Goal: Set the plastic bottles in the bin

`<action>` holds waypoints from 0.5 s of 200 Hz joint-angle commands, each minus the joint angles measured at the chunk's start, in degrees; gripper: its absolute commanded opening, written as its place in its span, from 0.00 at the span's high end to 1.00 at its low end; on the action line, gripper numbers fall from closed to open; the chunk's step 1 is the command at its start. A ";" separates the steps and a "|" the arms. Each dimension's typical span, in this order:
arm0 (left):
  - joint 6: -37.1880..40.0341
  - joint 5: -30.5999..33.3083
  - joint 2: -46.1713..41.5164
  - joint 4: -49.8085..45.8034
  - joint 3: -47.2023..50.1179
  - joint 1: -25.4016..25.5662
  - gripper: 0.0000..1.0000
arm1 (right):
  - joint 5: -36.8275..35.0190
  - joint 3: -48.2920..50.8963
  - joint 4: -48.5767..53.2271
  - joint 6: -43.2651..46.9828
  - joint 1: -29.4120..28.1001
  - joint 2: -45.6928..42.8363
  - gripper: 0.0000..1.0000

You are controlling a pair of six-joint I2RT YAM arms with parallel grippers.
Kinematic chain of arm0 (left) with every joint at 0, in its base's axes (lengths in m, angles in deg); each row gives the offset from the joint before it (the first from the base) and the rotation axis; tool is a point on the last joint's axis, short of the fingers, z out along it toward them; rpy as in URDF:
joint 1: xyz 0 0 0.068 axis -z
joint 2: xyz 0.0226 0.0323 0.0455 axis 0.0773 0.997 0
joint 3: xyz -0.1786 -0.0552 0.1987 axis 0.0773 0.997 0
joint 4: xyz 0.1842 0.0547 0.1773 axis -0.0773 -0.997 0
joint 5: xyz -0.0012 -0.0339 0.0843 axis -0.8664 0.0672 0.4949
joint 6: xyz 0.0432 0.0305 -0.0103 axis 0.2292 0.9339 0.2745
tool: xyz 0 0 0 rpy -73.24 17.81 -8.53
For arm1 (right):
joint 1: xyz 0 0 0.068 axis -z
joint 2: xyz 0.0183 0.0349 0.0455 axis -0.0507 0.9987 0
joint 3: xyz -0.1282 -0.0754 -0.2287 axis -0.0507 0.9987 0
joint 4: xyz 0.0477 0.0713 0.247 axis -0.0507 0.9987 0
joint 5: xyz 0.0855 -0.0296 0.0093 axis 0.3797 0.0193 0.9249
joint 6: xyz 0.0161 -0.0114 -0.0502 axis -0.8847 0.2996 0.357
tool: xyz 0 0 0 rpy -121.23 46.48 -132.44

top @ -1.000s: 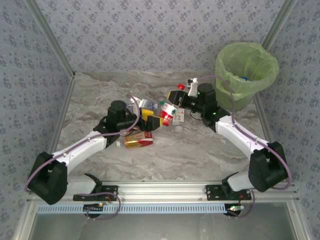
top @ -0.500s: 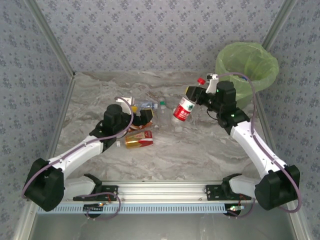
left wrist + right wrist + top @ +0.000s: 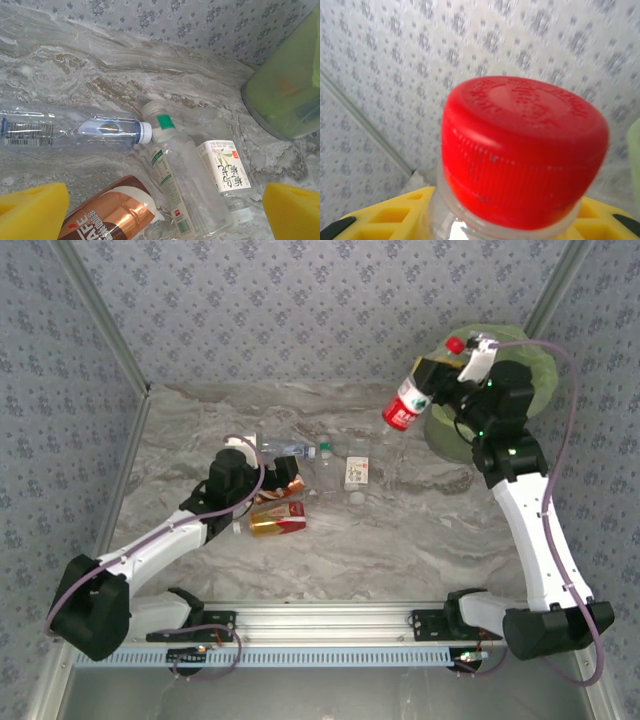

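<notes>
A red-capped, red-labelled clear plastic bottle (image 3: 404, 408) is clamped at its neck by the right gripper (image 3: 436, 370), held aloft at 9 o'clock of the round lime-green-lined bin (image 3: 443, 432). The left gripper (image 3: 165, 212) is spread wide, empty, above lying clear bottles (image 3: 187, 187).

Even, soft light with faint shadows throughout; the right wrist view's wallpaper (image 3: 395, 55) is blurred behind a sharp red cap (image 3: 522, 150).
</notes>
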 commanded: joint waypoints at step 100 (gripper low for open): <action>0.06 1.75 0.31 -2.23 -0.94 -0.40 0.01 | -27.02 -15.84 -1.17 21.13 6.59 11.25 0.53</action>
